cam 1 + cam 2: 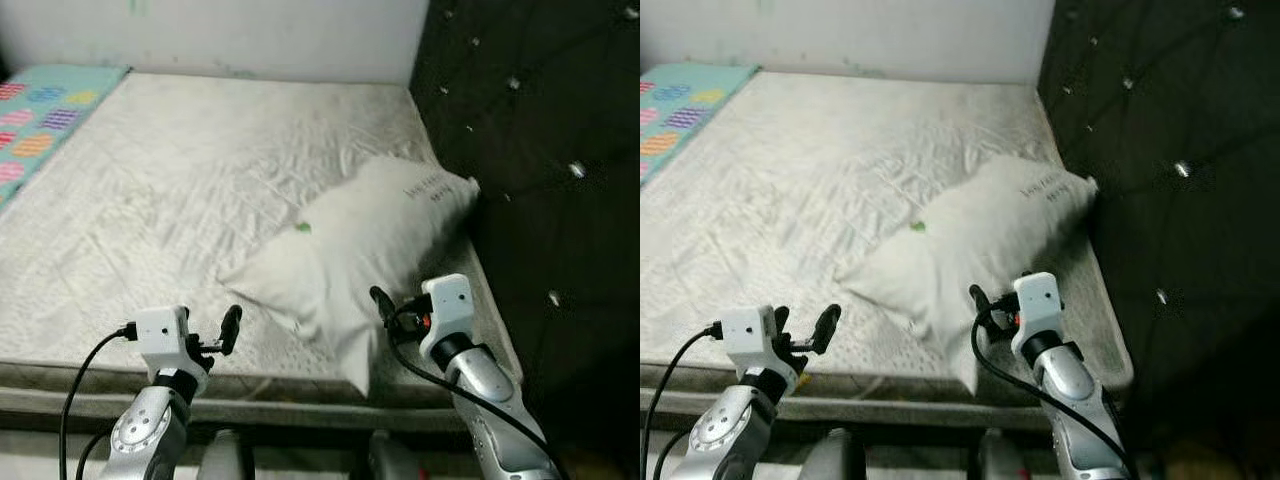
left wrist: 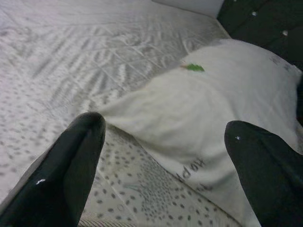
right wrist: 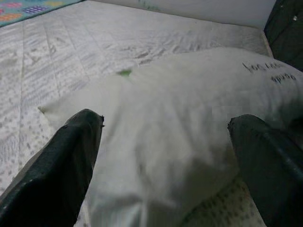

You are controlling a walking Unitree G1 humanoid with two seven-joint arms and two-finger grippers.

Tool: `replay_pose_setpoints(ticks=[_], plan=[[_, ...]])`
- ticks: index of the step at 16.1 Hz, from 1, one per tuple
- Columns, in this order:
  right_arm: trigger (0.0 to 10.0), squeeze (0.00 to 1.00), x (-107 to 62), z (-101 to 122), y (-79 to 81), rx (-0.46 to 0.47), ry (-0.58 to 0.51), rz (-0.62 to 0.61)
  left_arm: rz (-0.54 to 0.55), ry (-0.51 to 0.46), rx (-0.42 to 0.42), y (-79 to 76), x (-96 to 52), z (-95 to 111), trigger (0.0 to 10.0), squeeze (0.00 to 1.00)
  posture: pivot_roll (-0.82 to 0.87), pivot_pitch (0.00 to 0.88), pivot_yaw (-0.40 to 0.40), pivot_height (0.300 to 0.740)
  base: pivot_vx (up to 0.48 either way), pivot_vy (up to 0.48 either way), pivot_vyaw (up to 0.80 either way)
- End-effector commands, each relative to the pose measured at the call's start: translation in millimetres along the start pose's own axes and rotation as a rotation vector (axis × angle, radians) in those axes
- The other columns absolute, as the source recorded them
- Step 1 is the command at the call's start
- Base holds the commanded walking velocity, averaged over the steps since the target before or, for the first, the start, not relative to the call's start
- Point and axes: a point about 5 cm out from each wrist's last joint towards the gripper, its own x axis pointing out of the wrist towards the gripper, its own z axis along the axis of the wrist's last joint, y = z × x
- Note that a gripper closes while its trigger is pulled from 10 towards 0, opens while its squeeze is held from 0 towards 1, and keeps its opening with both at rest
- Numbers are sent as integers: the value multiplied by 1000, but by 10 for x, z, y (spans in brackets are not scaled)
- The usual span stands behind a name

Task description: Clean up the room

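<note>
pillow (image 1: 345, 250) skewed, near-right on mattress (image 1: 150, 200) | left gripper (image 2: 163, 156) released, right gripper (image 3: 163, 161) released | advice: pinch 2 near corners firmly

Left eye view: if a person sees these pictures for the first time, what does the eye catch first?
First, the white pillow, lying askew on the bare mattress near the dark tufted headboard, with a small green speck on top. Next, the two grippers at the near bed edge: the left gripper before the pillow's near corner, the right gripper against the pillow's side, both with jaws open. A colourful patterned cover lies at the far left.
</note>
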Motion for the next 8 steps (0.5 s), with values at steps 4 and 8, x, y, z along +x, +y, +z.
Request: replay_pose_setpoints(ticks=[4,8], plan=[[10000,0,6,38,-1,-27,-13,15,23,-14,2,8,-17,18,10000,0,-73,77,-17,599,0,0,0],[10000,0,21,40,-3,-38,-16,26,34,-18,6,14,-16,23,10000,0,-71,73,-20,599,0,0,0]])
